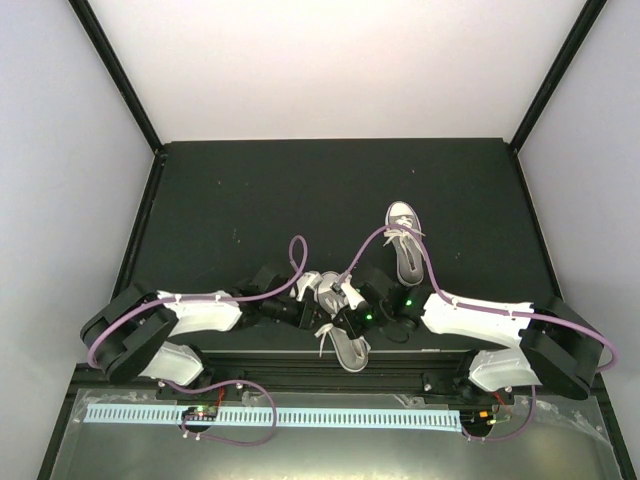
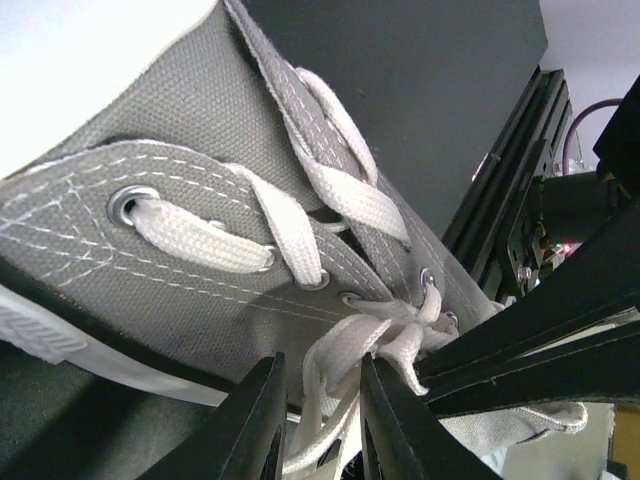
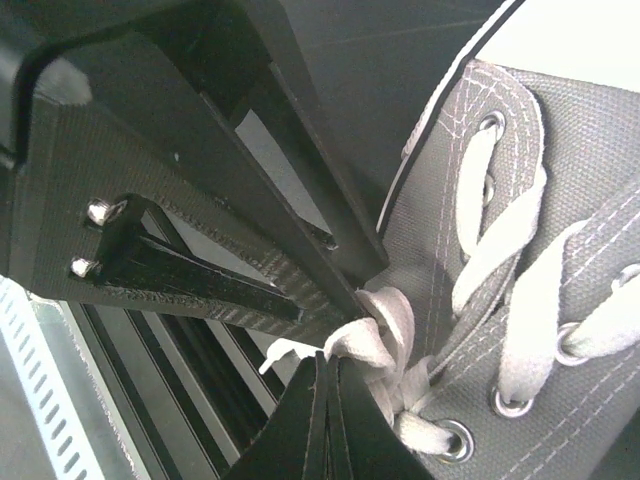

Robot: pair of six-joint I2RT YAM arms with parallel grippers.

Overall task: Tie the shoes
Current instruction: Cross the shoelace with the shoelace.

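Note:
Two grey shoes with white laces lie on the black table. One shoe (image 1: 405,245) lies apart, farther back. The other shoe (image 1: 347,347) sits at the near edge, between both grippers. Over its laces, my left gripper (image 1: 318,308) stands narrowly open, and a loop of white lace (image 2: 350,345) lies between its fingers (image 2: 262,420) in the left wrist view. My right gripper (image 3: 326,360) is shut, its fingertips pinching a bunched bit of lace (image 3: 372,338) beside the top eyelet (image 3: 452,436). The right gripper's black fingers (image 2: 520,345) reach the same knot area from the right.
A black metal rail (image 1: 320,372) runs along the table's near edge just below the shoe. A pale perforated strip (image 1: 300,415) lies under it. Purple cables (image 1: 296,262) arch over both arms. The table (image 1: 230,200) stretches dark behind the shoes.

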